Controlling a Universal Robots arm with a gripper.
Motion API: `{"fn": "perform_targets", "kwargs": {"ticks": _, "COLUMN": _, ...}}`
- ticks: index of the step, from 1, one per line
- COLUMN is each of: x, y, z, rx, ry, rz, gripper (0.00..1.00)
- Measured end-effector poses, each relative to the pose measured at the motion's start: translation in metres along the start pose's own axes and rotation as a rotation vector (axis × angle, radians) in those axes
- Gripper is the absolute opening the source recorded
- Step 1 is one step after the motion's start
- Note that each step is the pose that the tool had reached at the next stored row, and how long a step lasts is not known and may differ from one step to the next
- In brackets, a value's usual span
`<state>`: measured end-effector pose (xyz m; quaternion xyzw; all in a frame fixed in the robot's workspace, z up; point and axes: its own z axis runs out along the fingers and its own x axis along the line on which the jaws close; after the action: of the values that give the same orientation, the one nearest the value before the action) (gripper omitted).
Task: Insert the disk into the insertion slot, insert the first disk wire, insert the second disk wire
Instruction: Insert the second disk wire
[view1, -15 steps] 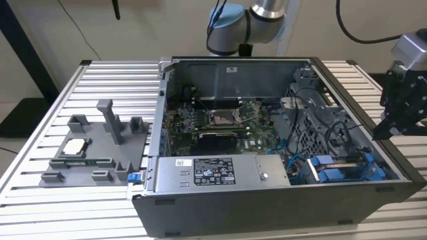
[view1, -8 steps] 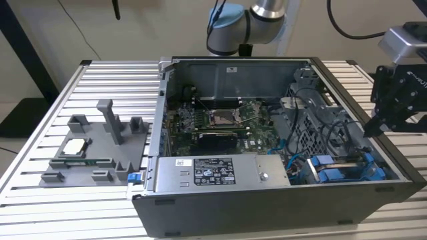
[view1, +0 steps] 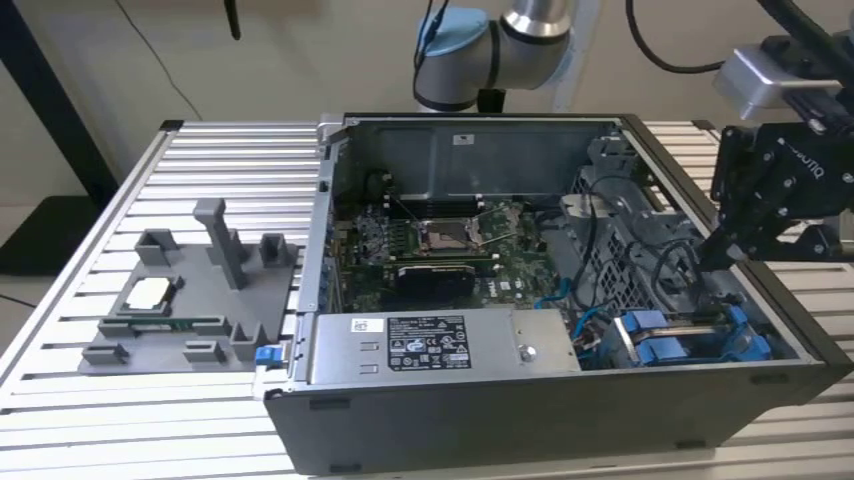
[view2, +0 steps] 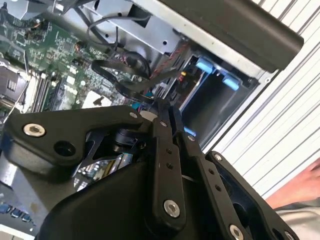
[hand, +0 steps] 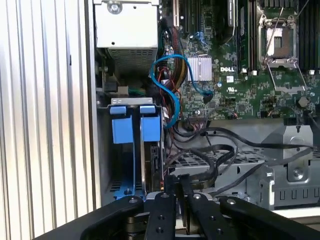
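Meanwhile the gripper (hand: 176, 185) hung over the open computer case (view1: 534, 420), fingers pressed together around a black cable (hand: 200, 172). Just beside it, the disk (hand: 150, 160) sat in the insertion slot (hand: 134, 150) by the case's corner.

the black claw (view1: 731, 252) hangs at the exterior view's right, tipped down. in both wrist views its two thin fingers (view2: 169, 131) sit pressed close together, pointing forward from the wide black arms of the claw.
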<state>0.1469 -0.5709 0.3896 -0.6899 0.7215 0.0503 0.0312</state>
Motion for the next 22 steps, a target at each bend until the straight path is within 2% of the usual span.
{"fn": "perform_targets", "kwargs": {"ticks": 3, "x": 0.0006, "y": 0.0134, "z": 0.0005, "rx": 0.0022, "ry": -0.0001, "rz": 0.000, "gripper": 0.16}}
{"fn": "perform_targets", "kwargs": {"ticks": 5, "x": 0.0016, "y": 0.0165, "z": 0.0021, "rx": 0.0037, "ry": -0.0004, "rz": 0.000, "gripper": 0.16}}
{"fn": "perform_targets", "kwargs": {"ticks": 16, "x": 0.0141, "y": 0.0179, "z": 0.0143, "rx": 0.0260, "ry": -0.0010, "rz": -0.012, "gripper": 0.16}}
{"fn": "perform_targets", "kwargs": {"ticks": 22, "x": 0.0205, "y": 0.0178, "z": 0.0202, "rx": 0.0435, "ry": -0.0017, "rz": -0.017, "gripper": 0.16}}
